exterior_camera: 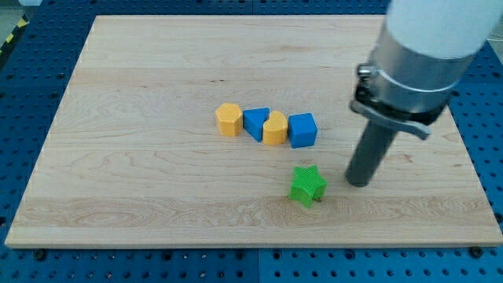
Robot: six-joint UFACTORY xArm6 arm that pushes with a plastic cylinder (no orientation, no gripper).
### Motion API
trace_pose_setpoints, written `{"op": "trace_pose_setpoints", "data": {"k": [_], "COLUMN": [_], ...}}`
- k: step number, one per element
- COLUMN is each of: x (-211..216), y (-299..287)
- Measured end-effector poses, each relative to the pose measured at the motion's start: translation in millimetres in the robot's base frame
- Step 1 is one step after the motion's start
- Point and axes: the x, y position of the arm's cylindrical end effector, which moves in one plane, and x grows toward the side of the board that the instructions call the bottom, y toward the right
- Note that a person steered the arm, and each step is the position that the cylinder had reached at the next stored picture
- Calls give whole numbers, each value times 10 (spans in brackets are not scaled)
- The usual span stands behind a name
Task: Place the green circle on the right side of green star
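Wooden tabletop [157, 196] has the green star [307, 185] with my tip [358, 184] just to its right. No claw on this rig. Green circle isn't visible anywhere, so task looks undone.

The arm [428, 39] is cut off by the view's top and right edges, so only its pale lower housing, the dark clamp and the long dark shaft below it show. The green circle does not show anywhere on the board; whether it lies behind the arm cannot be told. The arm covers the board's [157, 212] corner at the view's top right. In the middle row, the blue triangular block [255, 123] and the second yellow block [275, 129] touch, and the exact shape of this yellow block is hard to tell. The perforated blue table [23, 94] around the board is cut off at every edge of the view.
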Motion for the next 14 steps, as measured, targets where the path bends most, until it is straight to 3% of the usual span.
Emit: {"op": "trace_pose_setpoints", "data": {"k": [3, 4, 6, 7, 9, 12, 14], "x": [265, 226, 94, -376, -1054, -1576, -958], "y": [-862, -462, 1567, 1995, 1808, 690, 558]}}
